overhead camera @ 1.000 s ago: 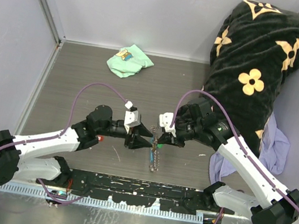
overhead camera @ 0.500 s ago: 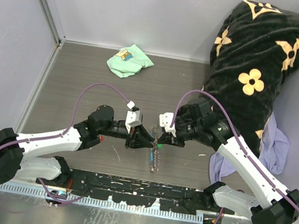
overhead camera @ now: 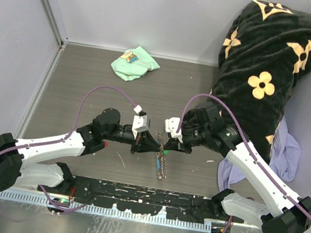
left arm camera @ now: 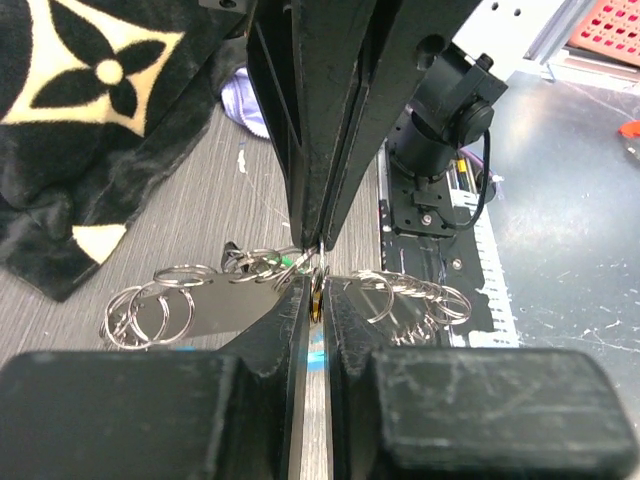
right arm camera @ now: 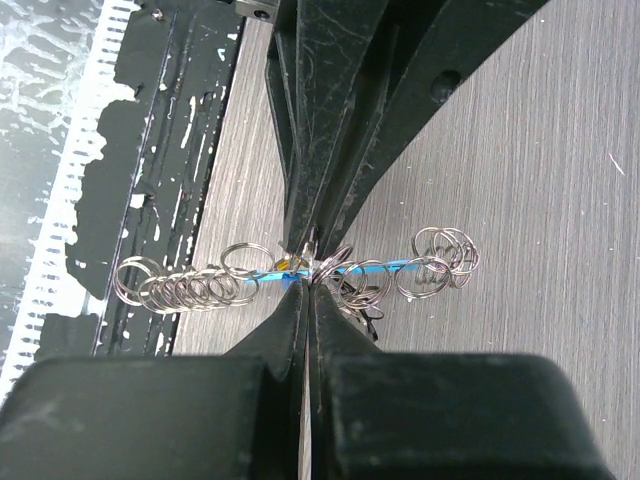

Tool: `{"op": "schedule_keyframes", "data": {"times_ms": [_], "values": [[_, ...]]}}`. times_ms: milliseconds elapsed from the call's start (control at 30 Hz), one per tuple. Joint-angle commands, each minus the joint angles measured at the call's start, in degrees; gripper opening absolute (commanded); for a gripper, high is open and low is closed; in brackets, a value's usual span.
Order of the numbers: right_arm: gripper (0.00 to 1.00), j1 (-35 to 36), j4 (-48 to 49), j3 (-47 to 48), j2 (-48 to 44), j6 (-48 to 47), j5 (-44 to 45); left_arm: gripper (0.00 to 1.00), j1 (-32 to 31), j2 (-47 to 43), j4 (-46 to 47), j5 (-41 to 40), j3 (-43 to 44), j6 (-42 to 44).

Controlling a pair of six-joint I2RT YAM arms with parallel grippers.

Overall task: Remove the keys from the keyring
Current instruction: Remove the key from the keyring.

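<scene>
The keyring (overhead camera: pixel 162 152) sits over the near middle of the surface (overhead camera: pixel 88 87), directly between my two arm tips. Its chain (right arm camera: pixel 190 288) of silvery loops trails away to either side of the grip point. My left fingers (left arm camera: pixel 275 335) are closed narrow, pinching the ring cluster. My right fingers (right arm camera: pixel 280 330) are likewise pinched on it, meeting the left tip to tip.
</scene>
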Motion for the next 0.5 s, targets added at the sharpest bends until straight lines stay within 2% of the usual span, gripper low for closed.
{"op": "schedule_keyframes", "data": {"times_ms": [0,200,233,333,467], "values": [[0.01,-0.30,3.13,1.88,-1.82,0.44,-0.16,0.11,-0.28,-3.45,-4.58,-0.09,1.44,3.38],[0.01,-0.34,2.64,1.97,-1.69,0.01,-1.24,0.13,-0.28,-4.05,-5.17,0.31,1.85,3.48],[0.01,-0.32,2.59,1.97,-1.65,-0.06,-1.38,0.12,-0.27,-3.70,-5.12,0.60,2.12,3.39],[0.01,-0.37,2.50,1.90,-1.73,-0.12,-1.40,0.00,-0.25,-2.74,-4.66,1.65,2.76,2.81],[0.01,-0.37,2.50,1.93,-1.89,-0.21,-1.09,0.00,-0.25,-2.78,-3.57,1.21,2.36,2.25]]}}
